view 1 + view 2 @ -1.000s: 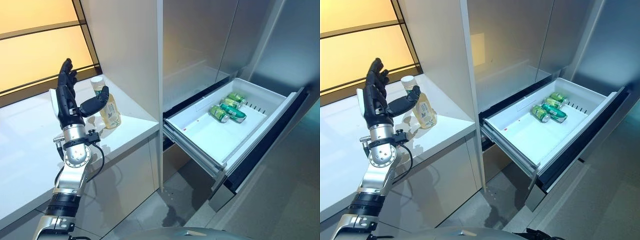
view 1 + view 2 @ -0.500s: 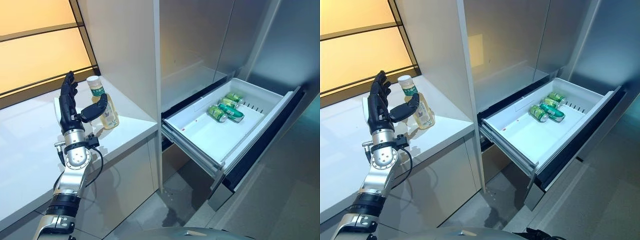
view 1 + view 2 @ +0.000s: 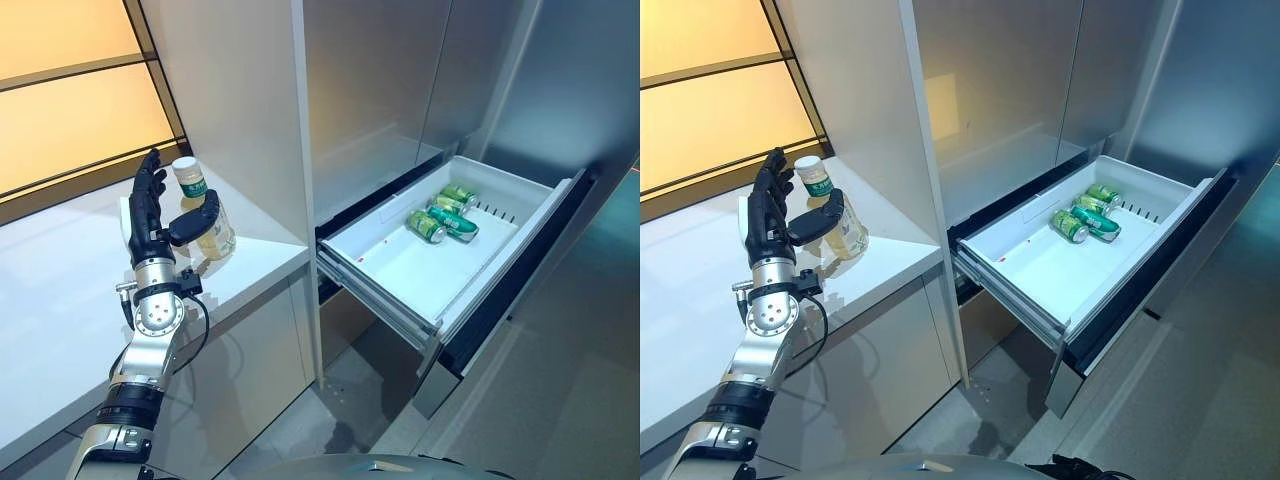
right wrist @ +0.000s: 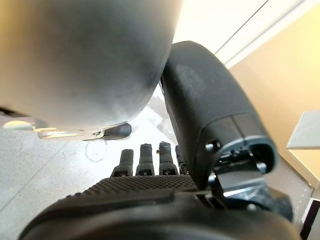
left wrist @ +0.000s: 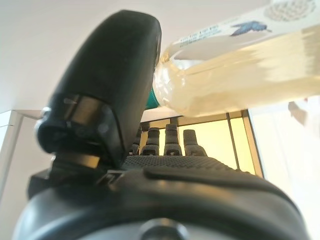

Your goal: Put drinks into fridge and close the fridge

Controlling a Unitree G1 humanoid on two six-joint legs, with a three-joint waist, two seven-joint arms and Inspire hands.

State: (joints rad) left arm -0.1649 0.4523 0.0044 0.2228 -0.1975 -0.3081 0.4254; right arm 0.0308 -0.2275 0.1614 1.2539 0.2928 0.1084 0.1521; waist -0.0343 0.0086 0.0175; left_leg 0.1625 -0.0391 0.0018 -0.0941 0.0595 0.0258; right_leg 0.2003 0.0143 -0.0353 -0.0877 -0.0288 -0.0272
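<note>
On the white worktop, close to the tall grey cabinet panel, a bottle of pale yellow drink with a white cap stands upright. The left robot hand is raised beside it, fingers straight and spread, thumb reaching across the bottle's front below the neck. In the left wrist view the thumb lies against the bottle shoulder, but no closed grip is seen; the hand is recorded as open. The right robot hand shows only in its own wrist view, fingers straight, holding nothing. The fridge drawer is pulled fully out; four green cans lie on their sides at its far end, the rest of the tray bare.

Risks judged from here: with contact on one side only, a push from the thumb could tip the bottle or slide it toward the worktop edge. If the fingers close too high, near the neck, the bottle may swing or slip during the carry to the drawer.
</note>
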